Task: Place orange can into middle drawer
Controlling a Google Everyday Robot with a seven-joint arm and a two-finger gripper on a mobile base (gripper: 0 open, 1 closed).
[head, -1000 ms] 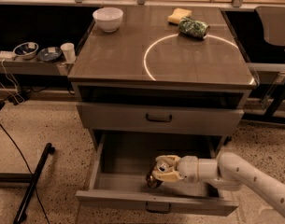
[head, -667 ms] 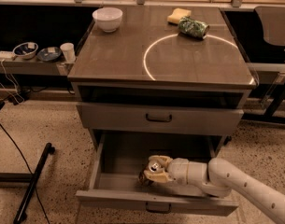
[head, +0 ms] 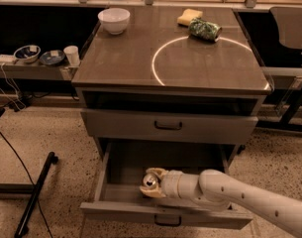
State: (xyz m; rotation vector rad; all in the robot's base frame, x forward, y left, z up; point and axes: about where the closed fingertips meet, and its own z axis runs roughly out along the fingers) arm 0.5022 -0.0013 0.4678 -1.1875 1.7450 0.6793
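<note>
The middle drawer [head: 122, 213] is pulled open at the bottom of the cabinet, a deep grey box with a small dark handle on its front. My gripper [head: 151, 183] reaches in from the right, low inside the drawer near its front left. It is opening at the orange can [head: 150, 180], whose silver top with pull tab faces the camera. The can's body is mostly hidden by the fingers. Whether the can touches the drawer floor I cannot tell.
The drawer above [head: 168, 126] is closed. On the cabinet top stand a white bowl [head: 114, 20], a yellow sponge [head: 189, 17] and a green patterned can [head: 205, 29] on its side. A side shelf at left holds bowls [head: 27, 53] and a cup [head: 71, 55]. A black pole [head: 35, 195] lies on the floor.
My gripper has moved left and toward the drawer's front with the orange can and is now opening.
</note>
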